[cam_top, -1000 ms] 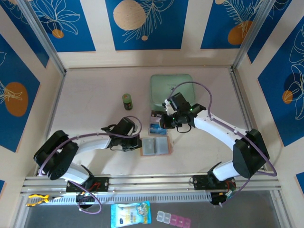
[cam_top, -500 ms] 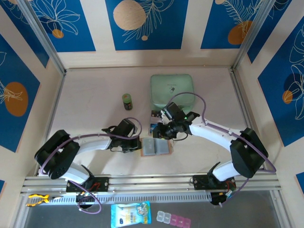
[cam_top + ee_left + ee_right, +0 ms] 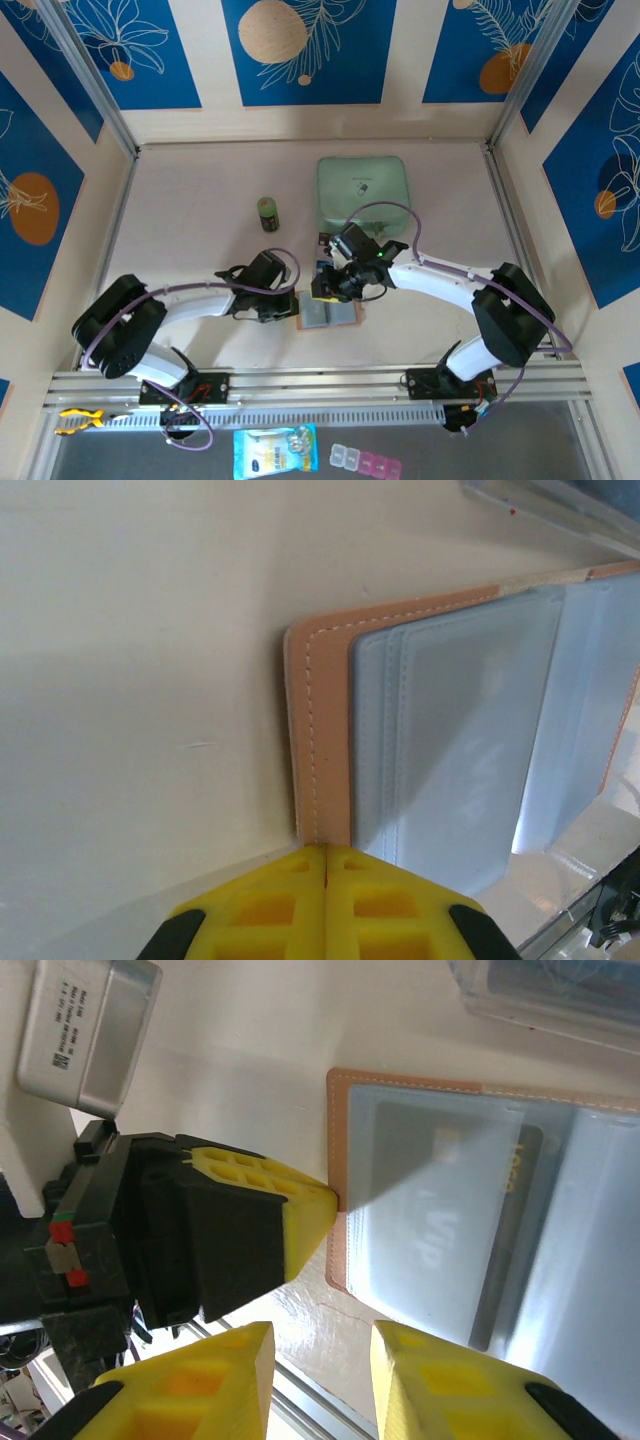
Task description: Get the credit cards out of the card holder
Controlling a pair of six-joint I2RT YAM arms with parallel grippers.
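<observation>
**Pinning the holder for card removal.** The open card holder (image 3: 328,312) lies flat on the surface (image 3: 200,200), just below the centre of the overhead view. A credit card (image 3: 440,1220) sits in its left clear pocket.

The left fingers (image 3: 290,890) are pressed together, and their tip touches the holder's tan left edge, apparently pinning it. The right fingers (image 3: 430,1370) stand partly apart and hold nothing, poised over the holder's far edge.

The step likely goes best if the pin stays firm while the right fingers descend to the card's bare edge. They should pinch the card alone, not the pocket film, and draw it along the pocket's mouth.

The left arm lies low, reaching from the lower left toward the centre. The right arm curves in from the right with its elbow bent and its wrist tipped down over the holder.
</observation>
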